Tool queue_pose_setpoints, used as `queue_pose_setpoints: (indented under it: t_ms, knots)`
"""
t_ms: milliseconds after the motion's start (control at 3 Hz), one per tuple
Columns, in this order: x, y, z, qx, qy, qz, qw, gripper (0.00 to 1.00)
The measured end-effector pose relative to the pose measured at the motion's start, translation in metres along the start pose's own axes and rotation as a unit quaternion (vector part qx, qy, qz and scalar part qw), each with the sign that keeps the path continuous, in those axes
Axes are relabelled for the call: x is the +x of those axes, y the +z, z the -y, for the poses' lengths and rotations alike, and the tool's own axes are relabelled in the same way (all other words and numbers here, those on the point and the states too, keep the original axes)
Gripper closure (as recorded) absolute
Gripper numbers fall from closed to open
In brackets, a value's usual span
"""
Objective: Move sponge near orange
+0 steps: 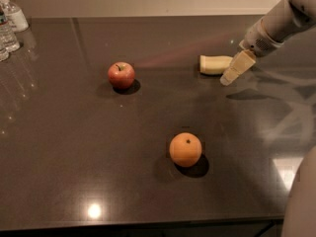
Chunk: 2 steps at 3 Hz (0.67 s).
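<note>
Gripper (pixel 228 78), grip state unclear, just beside sponge (pixel 215 64); bare tabletop (pixel 98 157) toward orange (pixel 185 149).

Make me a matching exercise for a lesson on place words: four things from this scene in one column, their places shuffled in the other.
Things:
1. sponge
2. orange
3. apple
4. gripper

Places, as the camera sees them:
A. nearest the camera, about the middle
B. right beside the sponge's right end
C. far side, right of the middle, lying flat
D. far side, left of the middle

Pairs: 1-C, 2-A, 3-D, 4-B.
</note>
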State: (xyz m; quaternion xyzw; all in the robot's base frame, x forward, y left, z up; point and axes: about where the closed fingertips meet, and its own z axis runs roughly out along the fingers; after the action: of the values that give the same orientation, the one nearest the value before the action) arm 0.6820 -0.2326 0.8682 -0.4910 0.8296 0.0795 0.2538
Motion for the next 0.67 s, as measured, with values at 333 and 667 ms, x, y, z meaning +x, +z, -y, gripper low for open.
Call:
queue_pose_setpoints:
  t_ms: [333,667]
  knots:
    - [0.008,0.018,0.008,-0.004,0.018,-0.006,0.9998,0.00]
    - [0.011,0.031,0.011,-0.009,0.029,-0.010,0.9995,0.00]
